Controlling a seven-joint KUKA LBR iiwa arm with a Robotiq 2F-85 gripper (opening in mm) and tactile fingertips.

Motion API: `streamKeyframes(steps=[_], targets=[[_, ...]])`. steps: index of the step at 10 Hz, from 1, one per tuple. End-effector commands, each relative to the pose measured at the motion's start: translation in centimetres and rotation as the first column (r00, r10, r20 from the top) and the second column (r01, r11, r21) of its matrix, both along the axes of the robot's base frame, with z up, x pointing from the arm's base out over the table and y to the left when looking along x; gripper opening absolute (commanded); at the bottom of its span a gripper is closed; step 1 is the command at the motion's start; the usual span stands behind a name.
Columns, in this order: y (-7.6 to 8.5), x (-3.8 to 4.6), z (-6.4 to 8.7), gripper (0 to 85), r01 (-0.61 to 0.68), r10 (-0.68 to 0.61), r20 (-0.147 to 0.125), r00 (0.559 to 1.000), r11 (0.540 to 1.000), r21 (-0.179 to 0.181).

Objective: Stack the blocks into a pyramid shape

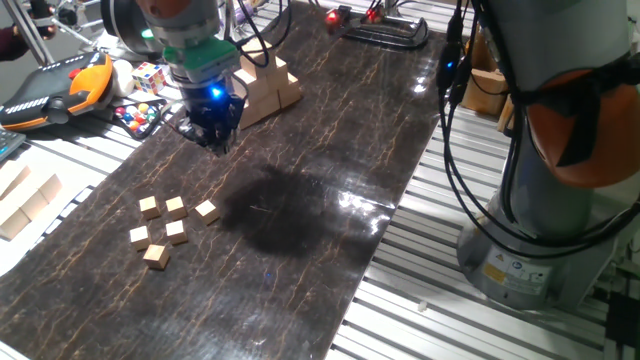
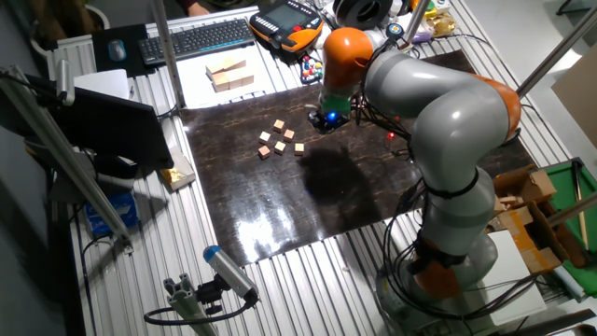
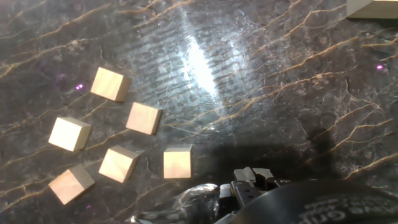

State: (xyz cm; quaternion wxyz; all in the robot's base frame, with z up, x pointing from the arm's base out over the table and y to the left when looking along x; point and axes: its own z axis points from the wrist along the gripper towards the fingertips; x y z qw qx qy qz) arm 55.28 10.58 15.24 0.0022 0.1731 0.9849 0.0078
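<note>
Six small tan wooden blocks (image 1: 175, 228) lie loose and flat on the dark marbled mat (image 1: 300, 210), none on top of another. In the other fixed view the blocks (image 2: 280, 140) form a small cluster left of the hand. The hand view shows the blocks (image 3: 144, 118) spread over the left half of the picture. My gripper (image 1: 216, 138) hovers above the mat, behind and to the right of the cluster and apart from it. Its fingertips (image 3: 244, 177) peek in at the bottom edge, close together with nothing between them.
A stack of larger wooden pieces (image 1: 266, 90) stands just behind the gripper. A multicoloured puzzle cube (image 1: 150, 76), a tray of coloured balls (image 1: 140, 116) and an orange pendant (image 1: 60, 88) sit at the back left. A keyboard (image 2: 201, 37) lies beyond the mat.
</note>
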Motion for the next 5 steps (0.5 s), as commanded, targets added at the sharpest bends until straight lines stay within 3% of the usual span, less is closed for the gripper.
streamKeyframes(steps=[1, 3, 5], targets=[[0.01, 0.00, 0.00, 0.7, 0.001, -0.001, 0.001, 1.000, 1.000, -0.001], [0.01, 0.00, 0.00, 0.7, -0.006, 0.006, 0.010, 1.000, 1.000, 0.027], [0.01, 0.00, 0.00, 0.7, -0.028, 0.028, 0.016, 0.999, 1.000, -0.012]])
